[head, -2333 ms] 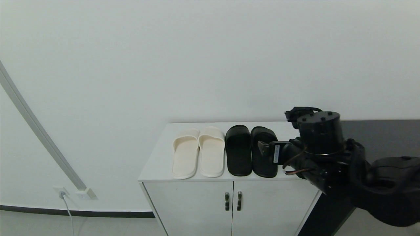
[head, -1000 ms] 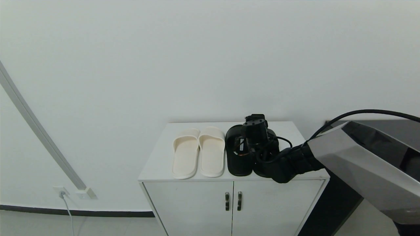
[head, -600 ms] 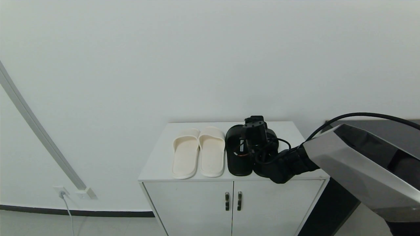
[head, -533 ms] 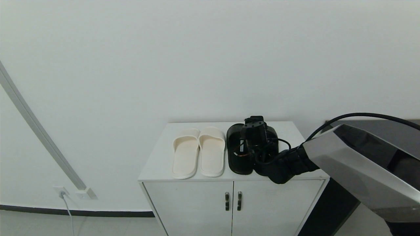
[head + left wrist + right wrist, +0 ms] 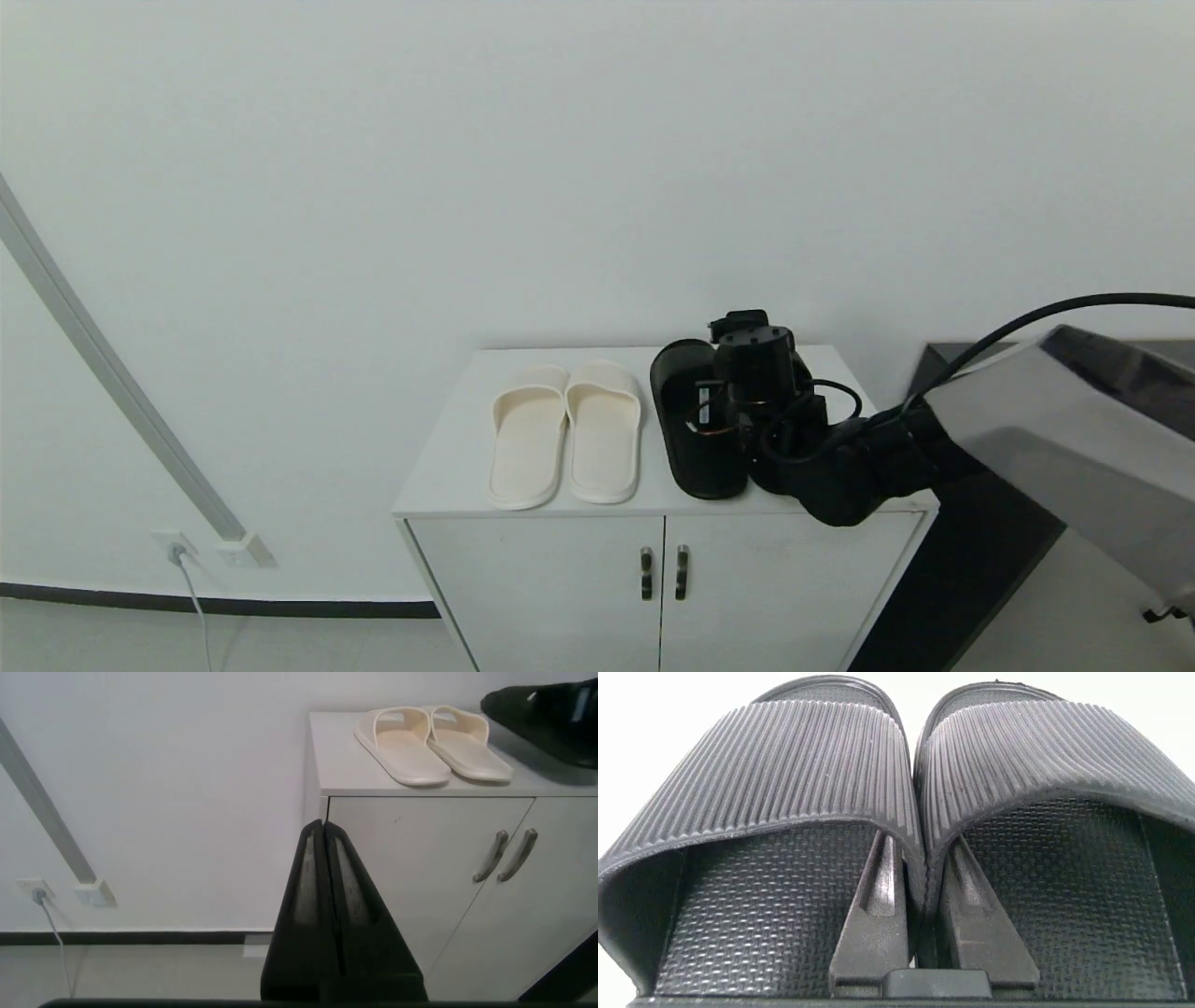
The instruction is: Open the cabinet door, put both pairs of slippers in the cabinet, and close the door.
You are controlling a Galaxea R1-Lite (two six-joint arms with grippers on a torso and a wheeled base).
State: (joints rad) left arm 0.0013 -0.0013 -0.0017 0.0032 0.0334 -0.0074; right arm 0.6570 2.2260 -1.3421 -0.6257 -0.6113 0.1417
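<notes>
The black slippers (image 5: 695,439) sit on the right of the white cabinet top (image 5: 448,467), pressed together and tilted, their toe ends raised. My right gripper (image 5: 724,411) is shut on the black slippers (image 5: 803,793), one finger inside each slipper, clamping the two inner walls between the fingers (image 5: 878,905). The cream slippers (image 5: 565,434) lie flat side by side to their left. Both cabinet doors (image 5: 541,588) are closed. My left gripper (image 5: 322,887) is shut on nothing, low in front of the cabinet's left corner.
Two dark door handles (image 5: 663,571) meet at the cabinet's middle. A wall stands right behind the cabinet. A grey slanted rail (image 5: 112,383) and a wall socket with cable (image 5: 173,551) are to the left. A dark unit (image 5: 971,560) stands against the cabinet's right side.
My right arm came in from the right, went down onto the black slippers and shut on them. In the last half second it rose and shifted right, tilting the pair up.
</notes>
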